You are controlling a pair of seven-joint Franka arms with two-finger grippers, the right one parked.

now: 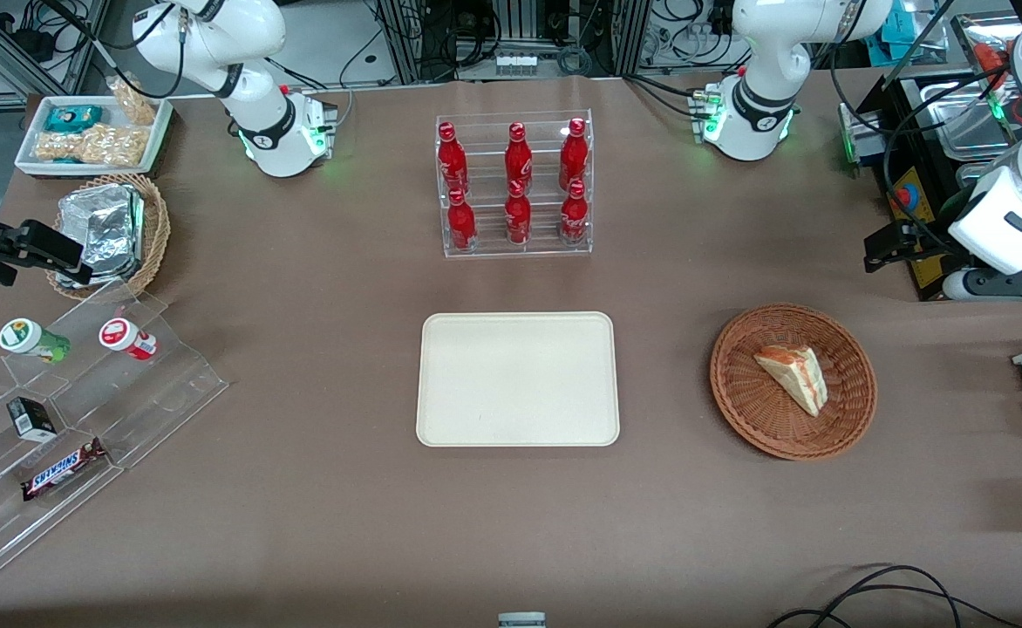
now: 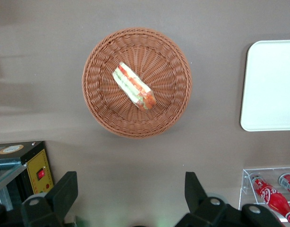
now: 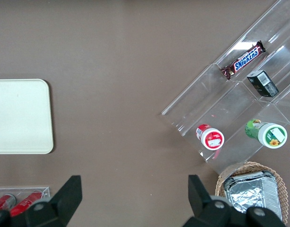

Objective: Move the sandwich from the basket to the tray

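Nothing of the task is judged to be done yet: in the front view the sandwich (image 1: pixel 794 378) is seen lying in the round reddish-brown basket (image 1: pixel 742 397) at the lower right of the frame, and the cream tray (image 1: pixel 517 379) at lower centre is bare. The basket and tray are set well apart on the brown bench (image 1: pixel 319 506), at about the same nearness to the front camera. Farther from the camera, at the right edge of the frame, the left arm's claw (image 1: pixel 886 249) is held above the bench, clear of the basket and touching nothing. In the left wrist view its fingers (image 2: pixel 64 191) are seen spread wide with nothing between them, and the sandwich (image 2: pixel 133 86) is seen lying across the middle of the basket (image 2: pixel 102 101) with its filling edge showing, while a corner of the tray (image 2: pixel 270 85) appears beside it. Farthest off, at upper centre of the front view, a clear rack of red bottles (image 1: pixel 515 183) is seen. The descent, the grasp, the carry to the tray and the release are all judged to remain
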